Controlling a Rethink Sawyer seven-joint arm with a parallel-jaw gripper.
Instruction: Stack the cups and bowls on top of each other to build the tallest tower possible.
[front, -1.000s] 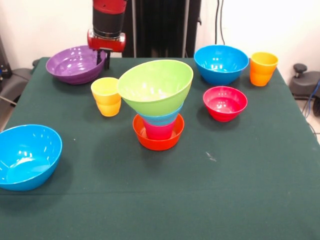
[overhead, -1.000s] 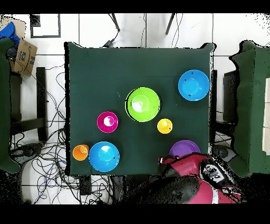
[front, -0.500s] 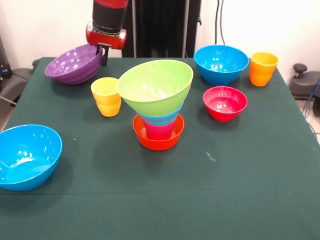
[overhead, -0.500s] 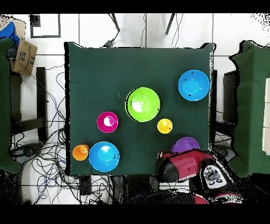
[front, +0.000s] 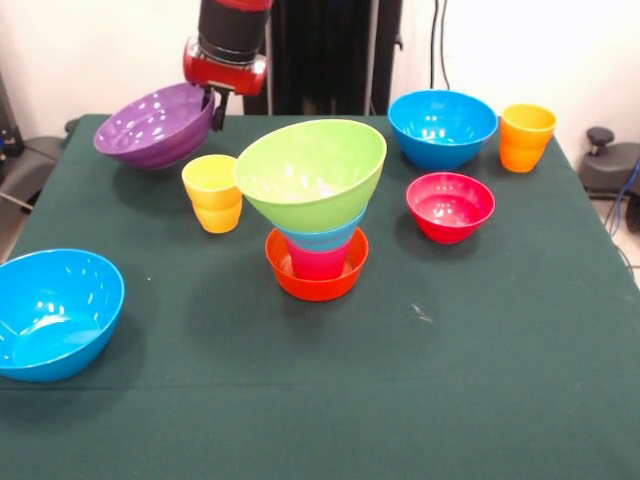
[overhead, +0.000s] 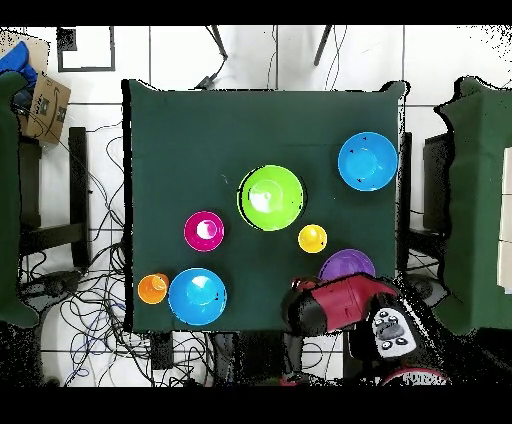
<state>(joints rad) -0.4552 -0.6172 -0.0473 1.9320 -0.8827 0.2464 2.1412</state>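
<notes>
Green table (front: 480, 380), fingers (front: 216, 108) pinching purple bowl (front: 155, 125) rim, bowl tilted, mouth facing front-left.

A lab: cable tangles (overhead: 90, 300) on tiled floor (overhead: 180, 55).

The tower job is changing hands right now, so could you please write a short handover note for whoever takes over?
Gripper: shut on the rim of the purple bowl, which is tilted and lifted off the table at the far edge.
Tower: at mid-table, orange bowl as base, red-pink cup in it, light blue bowl next, lime green bowl on top, leaning.
Loose: yellow cup, red bowl, orange cup, two blue bowls.
Done: four pieces stacked.
Left: likely set the purple bowl on the tower, then add the rest.
</notes>
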